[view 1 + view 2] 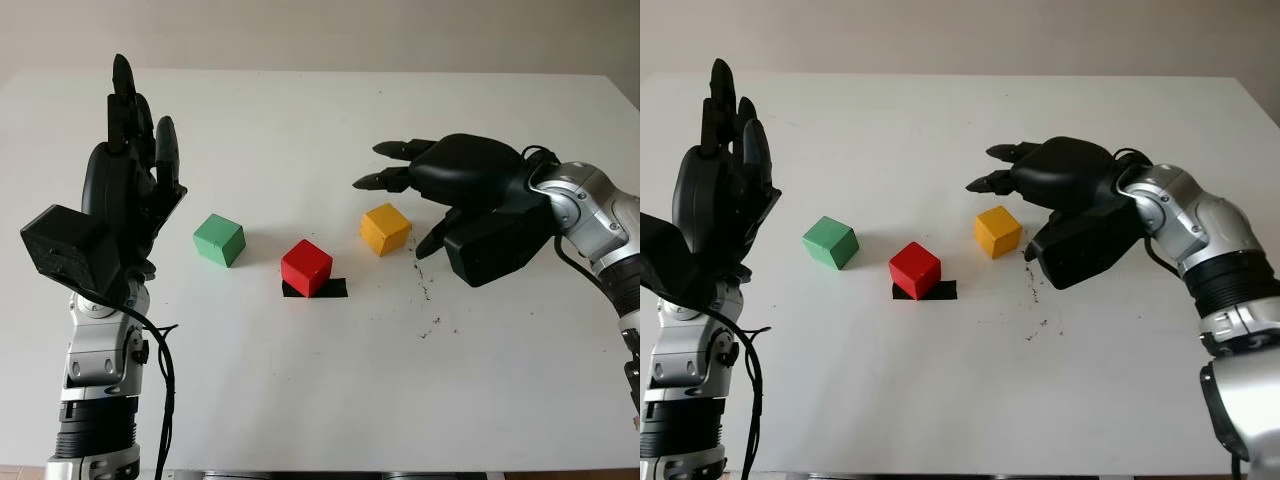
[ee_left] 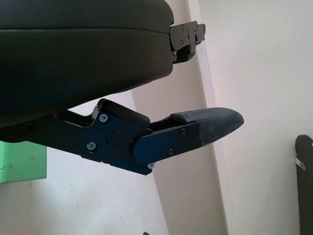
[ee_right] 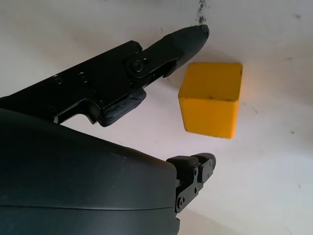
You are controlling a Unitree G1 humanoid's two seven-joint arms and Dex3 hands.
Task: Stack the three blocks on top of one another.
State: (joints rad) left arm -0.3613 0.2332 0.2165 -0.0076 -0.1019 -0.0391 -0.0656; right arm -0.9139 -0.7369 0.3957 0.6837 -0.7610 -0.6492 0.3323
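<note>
three blocks: all single on the tabletop (image 1: 330, 400), none stacked
right hand (image 1: 440, 190): open, empty, over the yellow block (image 1: 385, 229)
left hand (image 1: 125, 190): open, raised beside the green block (image 1: 219, 240)
red block (image 1: 306, 268): between them, on black tape (image 1: 334, 289)

White table (image 1: 330, 400), beige wall (image 1: 330, 30)
</note>
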